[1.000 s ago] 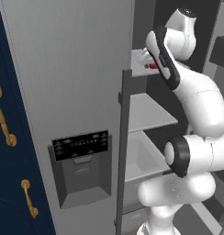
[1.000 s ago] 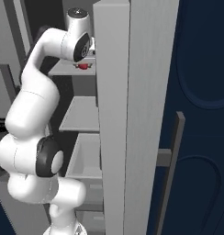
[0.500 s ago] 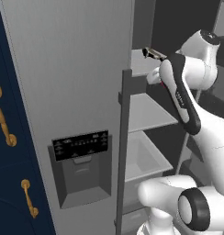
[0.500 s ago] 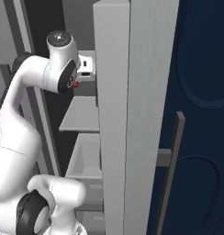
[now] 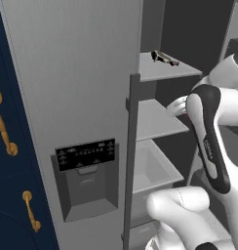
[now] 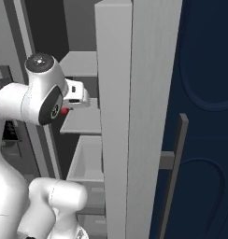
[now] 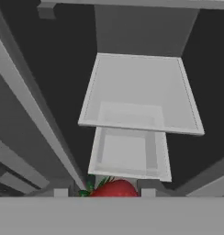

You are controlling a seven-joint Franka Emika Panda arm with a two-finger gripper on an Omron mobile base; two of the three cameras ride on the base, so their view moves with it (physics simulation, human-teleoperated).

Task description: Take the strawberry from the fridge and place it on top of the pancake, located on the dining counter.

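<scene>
The tiny bright red strawberry (image 7: pixel 114 188) with green leaves hangs clamped in the gripper, lifted off the grey shelves of the tall light-grey fridge (image 5: pixel 72 97), whose door stands open.

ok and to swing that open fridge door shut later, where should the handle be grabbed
Grip the handle on its long vertical bar, clear of the bracket joining it to the fridge door, with the tool closing across the bar. Come from the door's outer face, on the navy cabinet side, since the bar stands off that face. The tool is shut on the strawberry, so that goes first.
</scene>
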